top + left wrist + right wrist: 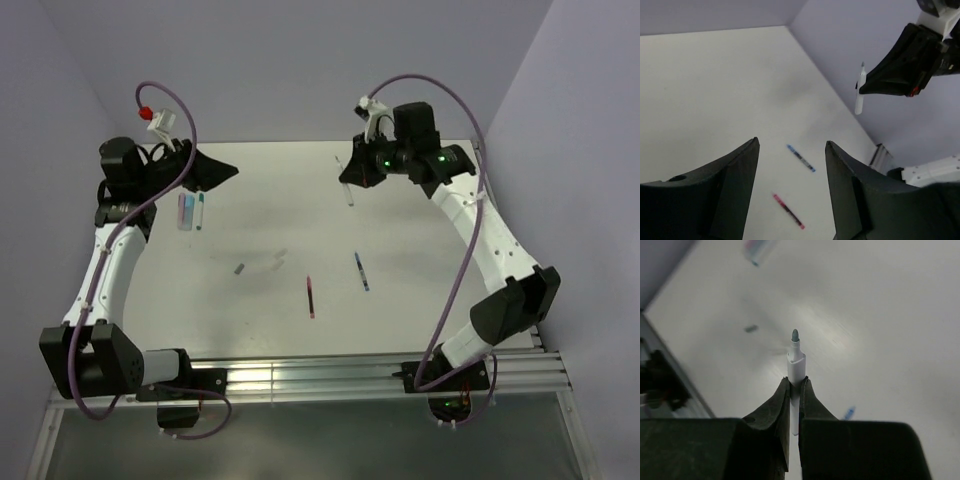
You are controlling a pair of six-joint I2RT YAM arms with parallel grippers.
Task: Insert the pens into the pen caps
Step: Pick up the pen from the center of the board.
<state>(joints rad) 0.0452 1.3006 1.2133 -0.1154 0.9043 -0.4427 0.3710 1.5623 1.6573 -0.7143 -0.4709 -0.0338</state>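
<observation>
1. right gripper is pinching the white pen on its barrel, greyish tip sticking out past the fingers; pen is held off the table, far side, right of centre
2. left gripper is spread with nothing between the fingers, hovering far left near the pink cap and light blue cap
3. grey cap and a pale cap lie mid-table; red pen and blue pen lie nearer the bases
4. my call: left takes the white pen next
5. line up both axes before pushing; go tip first and slow, since the pen may pivot in the pinch
</observation>
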